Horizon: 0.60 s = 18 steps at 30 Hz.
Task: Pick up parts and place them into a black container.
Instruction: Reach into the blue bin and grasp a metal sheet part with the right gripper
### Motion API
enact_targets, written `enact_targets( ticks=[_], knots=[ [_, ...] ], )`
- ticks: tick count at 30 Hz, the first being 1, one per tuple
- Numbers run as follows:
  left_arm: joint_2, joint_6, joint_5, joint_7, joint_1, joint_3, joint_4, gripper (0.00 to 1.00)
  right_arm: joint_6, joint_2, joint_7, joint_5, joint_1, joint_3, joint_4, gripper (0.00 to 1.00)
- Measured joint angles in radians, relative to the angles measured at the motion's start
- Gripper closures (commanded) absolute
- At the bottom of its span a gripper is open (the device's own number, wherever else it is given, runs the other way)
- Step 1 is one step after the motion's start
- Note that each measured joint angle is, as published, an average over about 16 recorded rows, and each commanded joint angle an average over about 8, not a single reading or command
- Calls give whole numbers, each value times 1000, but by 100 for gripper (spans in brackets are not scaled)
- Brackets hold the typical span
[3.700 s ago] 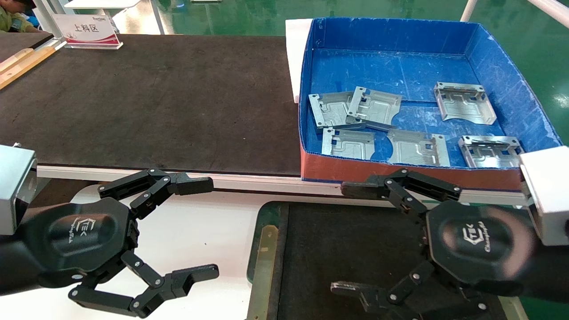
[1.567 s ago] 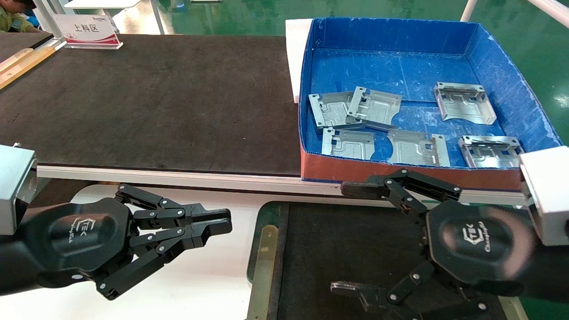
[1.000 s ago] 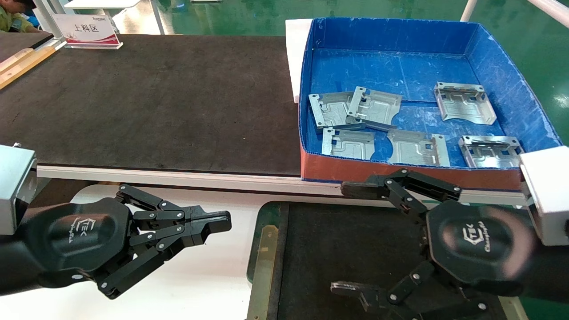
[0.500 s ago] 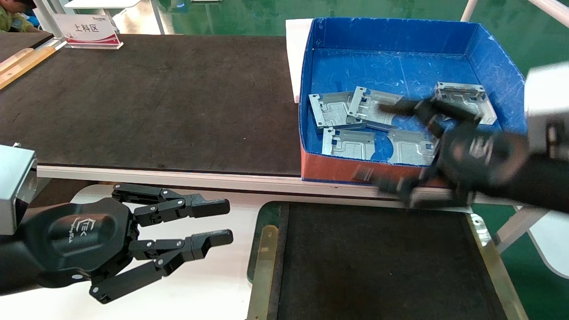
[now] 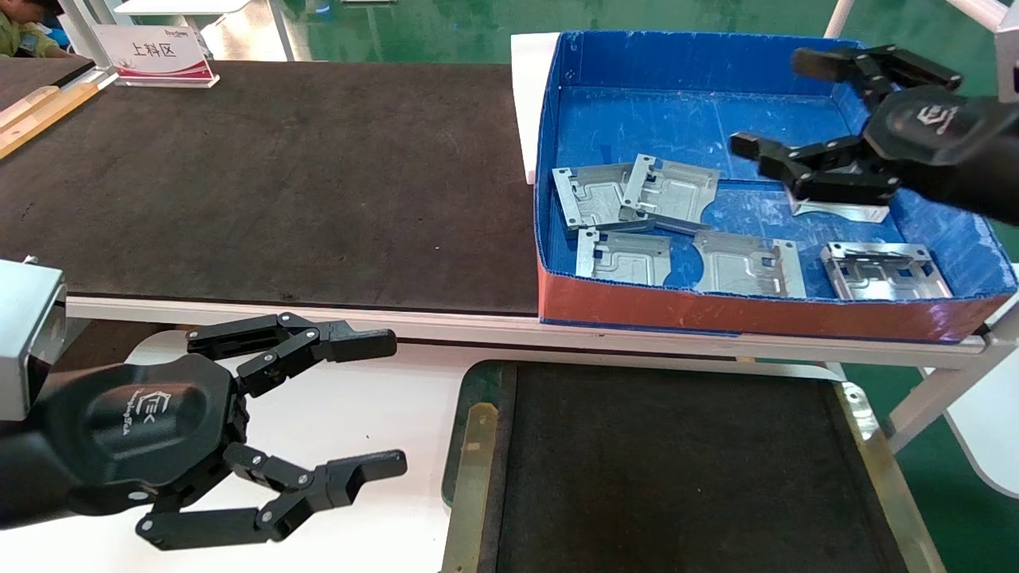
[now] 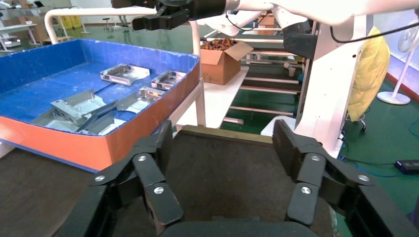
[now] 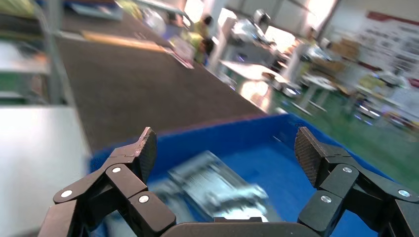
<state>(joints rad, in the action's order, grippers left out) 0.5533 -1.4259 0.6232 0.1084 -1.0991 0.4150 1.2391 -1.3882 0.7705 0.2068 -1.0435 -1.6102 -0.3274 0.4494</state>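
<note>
From the head view, our right gripper [image 5: 776, 103] hangs wide open and empty over the parts [image 5: 637, 195] in the blue box [image 5: 700, 64]; overlapping plates could slip. The black container [image 5: 470, 461] waits empty nearby. In the left wrist view, our left gripper [image 6: 220, 143] has reopened, parked. The right wrist view shows our arm has swung up from the container.
</note>
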Motion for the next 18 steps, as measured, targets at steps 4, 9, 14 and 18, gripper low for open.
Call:
enact_targets(
  ticks=[4,9,14,18],
  knots=[
    [0,0,0,0,0,0,0,0,77,21,30,-61,-75,-26,-114,0],
    [0,0,0,0,0,0,0,0,213,57,59,-113,-146,-46,-238,0],
    [0,0,0,0,0,0,0,0,356,95,62,-140,-190,-55,-335,0],
    [0,0,0,0,0,0,0,0,444,124,41,-149,-208,-57,-394,0]
  ],
)
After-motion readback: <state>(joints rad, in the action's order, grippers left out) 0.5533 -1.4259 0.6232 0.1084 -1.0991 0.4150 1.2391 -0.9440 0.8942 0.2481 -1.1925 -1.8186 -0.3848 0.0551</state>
